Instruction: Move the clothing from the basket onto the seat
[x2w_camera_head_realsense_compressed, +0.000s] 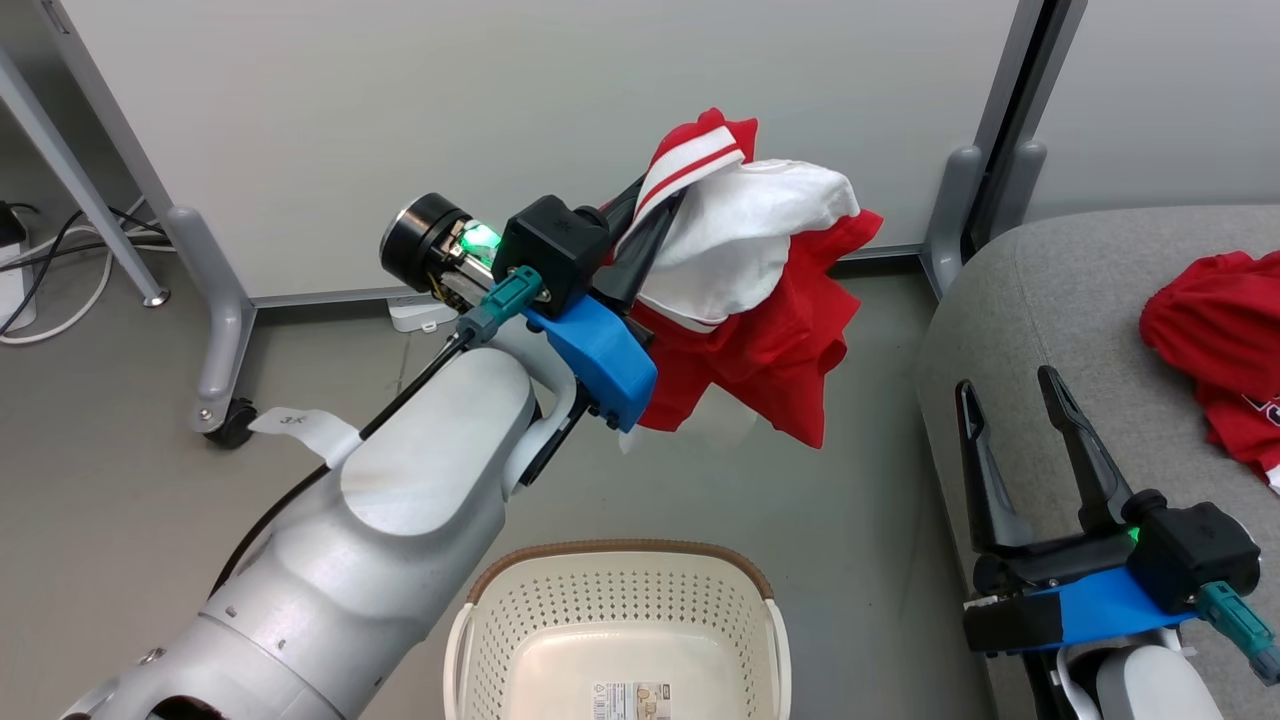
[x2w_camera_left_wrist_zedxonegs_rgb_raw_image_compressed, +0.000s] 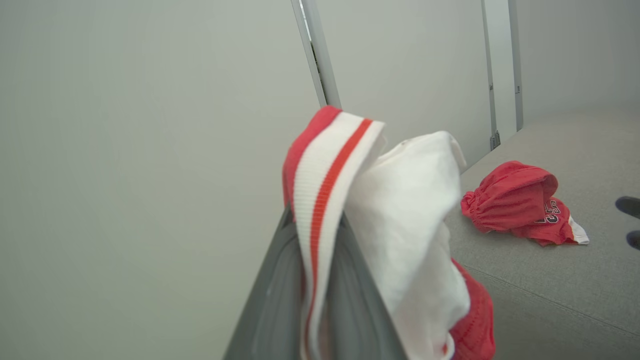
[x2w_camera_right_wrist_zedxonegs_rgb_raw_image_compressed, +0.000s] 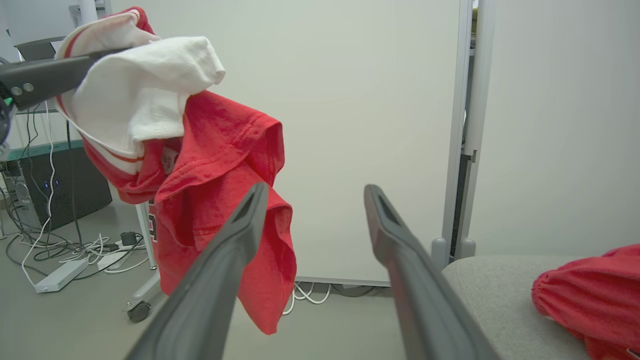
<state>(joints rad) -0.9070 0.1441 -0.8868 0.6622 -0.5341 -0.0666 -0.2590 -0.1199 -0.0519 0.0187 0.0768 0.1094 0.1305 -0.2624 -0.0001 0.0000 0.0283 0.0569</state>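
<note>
The left gripper (x2w_camera_head_realsense_compressed: 648, 222) clenches a red garment with white striped trim (x2w_camera_head_realsense_compressed: 770, 330), aloft beyond the cream perforated plastic basket (x2w_camera_head_realsense_compressed: 620, 548). The right gripper (x2w_camera_head_realsense_compressed: 1003, 380) gapes empty over the light grey fabric sofa (x2w_camera_head_realsense_compressed: 1080, 300), where a second red garment (x2w_camera_head_realsense_compressed: 1215, 330) lies.

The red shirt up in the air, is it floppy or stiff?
Probably floppy: the red shirt droops in folds from the left gripper. Likely light, since one pinch at its striped trim holds it. It should crumple when dropped on the seat.
</note>
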